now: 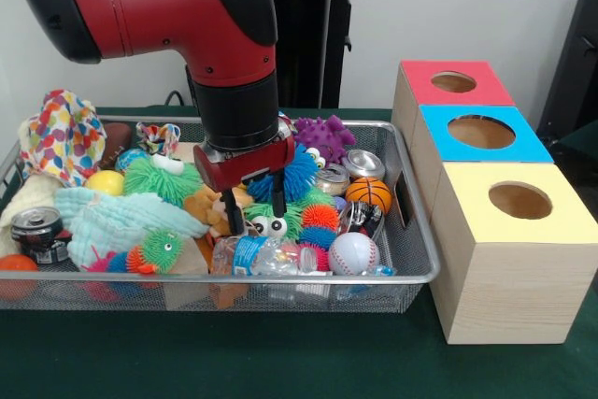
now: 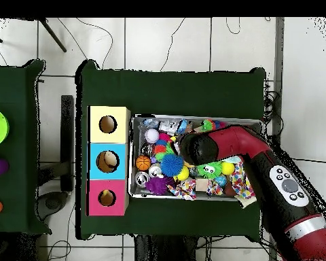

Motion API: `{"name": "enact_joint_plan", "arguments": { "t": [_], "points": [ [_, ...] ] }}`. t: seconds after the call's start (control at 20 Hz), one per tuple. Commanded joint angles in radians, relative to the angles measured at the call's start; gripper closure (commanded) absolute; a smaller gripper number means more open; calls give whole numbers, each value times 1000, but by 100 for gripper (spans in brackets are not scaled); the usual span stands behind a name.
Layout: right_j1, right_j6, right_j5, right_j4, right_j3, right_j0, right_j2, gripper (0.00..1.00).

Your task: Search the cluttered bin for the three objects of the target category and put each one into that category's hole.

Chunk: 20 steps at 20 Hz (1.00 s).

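The silver wire-mesh bin (image 1: 417, 268) is packed with toys; it also shows in the overhead view (image 2: 132, 136). My gripper (image 1: 252, 215) hangs low in the bin's middle with its black fingers (image 1: 277, 201) apart. The tan dog (image 1: 206, 206) lies just left of the left finger, with part of it between the fingers. I cannot pick out the yellow duck or the orange tiger. The red-topped box's hole (image 1: 453, 82) is the far one of three to the right of the bin, and it shows in the overhead view (image 2: 106, 198). There the arm (image 2: 223, 144) hides the gripper.
Around the gripper lie fuzzy googly-eyed balls in green (image 1: 163, 179) and blue (image 1: 299, 175), a purple monster (image 1: 322, 137), a mini basketball (image 1: 369, 193), a baseball (image 1: 353, 252), a clear bottle (image 1: 257, 257), a can (image 1: 35, 229) and cloths (image 1: 64, 135). Blue-topped (image 1: 481, 131) and yellow-topped (image 1: 519, 200) holes are nearer.
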Motion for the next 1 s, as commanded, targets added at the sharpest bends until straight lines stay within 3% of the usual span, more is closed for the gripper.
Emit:
{"name": "enact_joint_plan", "arguments": {
  "t": [0.05, 1.0],
  "points": [
    [31, -353, 18, -70, -47, -22, 39, 0],
    [51, -411, 25, -65, -81, -37, 50, 0]
  ]
}}
